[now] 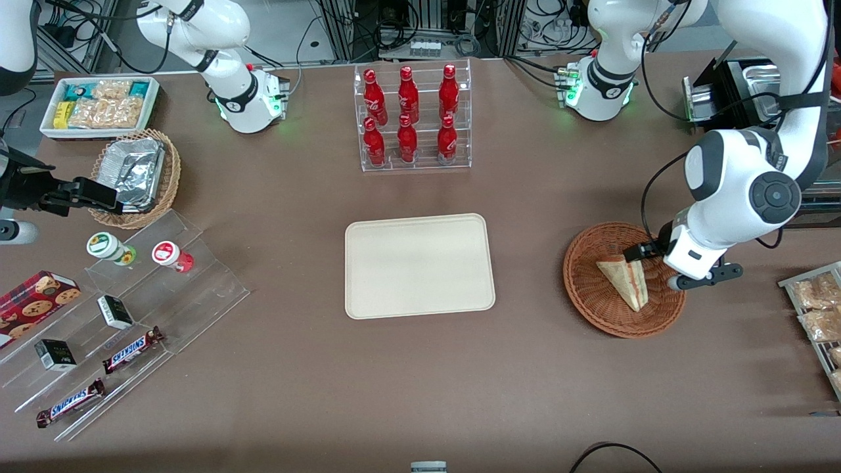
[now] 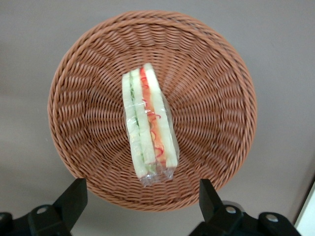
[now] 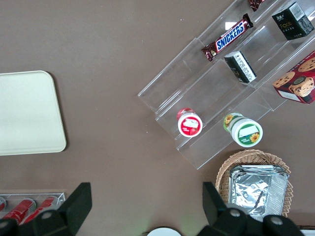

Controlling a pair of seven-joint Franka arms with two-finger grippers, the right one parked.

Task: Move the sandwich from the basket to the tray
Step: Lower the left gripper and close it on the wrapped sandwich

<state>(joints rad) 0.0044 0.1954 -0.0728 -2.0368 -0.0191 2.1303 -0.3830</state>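
My end effector point(image 2: 140, 206) hung spread wide and empty above the round reddish-brown wicker basket point(image 2: 88, 69), where the plastic-wrapped triangular white-bread sandwich point(image 2: 149, 125) lay; I judged descending squarely astride its long sides best, before carrying it to the cream rectangular tray point(image 1: 418, 265)

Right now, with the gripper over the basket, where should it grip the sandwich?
Across the broad bread faces at mid-length, descending from above: the sandwich stands on edge in the basket, filling edge up, and the gripper hovers above with fingers open.
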